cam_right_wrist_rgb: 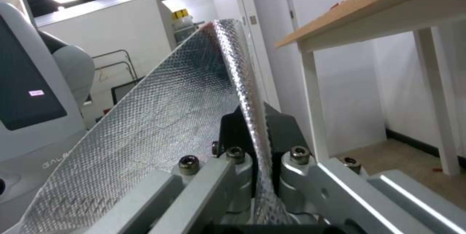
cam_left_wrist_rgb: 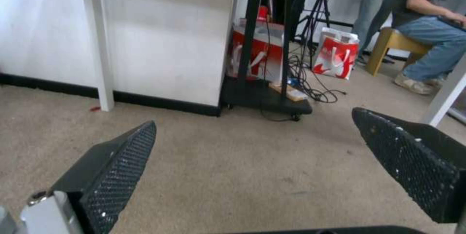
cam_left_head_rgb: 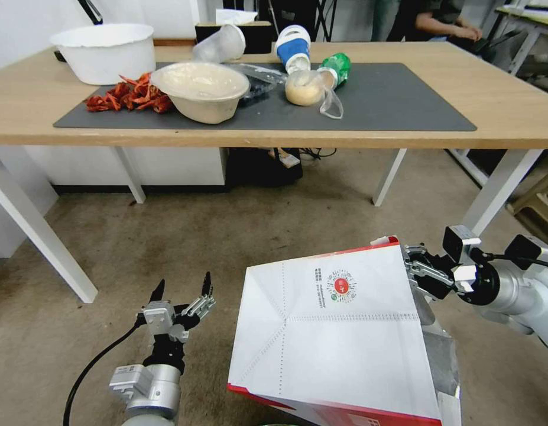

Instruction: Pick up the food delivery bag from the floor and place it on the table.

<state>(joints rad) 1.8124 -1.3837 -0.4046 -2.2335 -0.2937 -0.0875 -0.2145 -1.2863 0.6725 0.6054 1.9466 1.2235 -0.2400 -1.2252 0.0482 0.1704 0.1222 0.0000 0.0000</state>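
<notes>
White paper with red edging, the food delivery bag [cam_left_head_rgb: 336,331] hangs tilted at about five o'clock in the head view, apparently off the floor [cam_left_head_rgb: 185,236]; the right gripper [cam_left_head_rgb: 417,267] is clamped on its foil-lined rim, the jaws closed over the silver edge in the right wrist view; at seven o'clock the left gripper [cam_left_head_rgb: 182,287] hovers idle, fingers spread apart. The pickup looks done; carrying and setting down remain. At twelve o'clock stands the table [cam_left_head_rgb: 510,112], its dark grey mat [cam_left_head_rgb: 404,100] bare toward one o'clock, a likely landing spot.
</notes>
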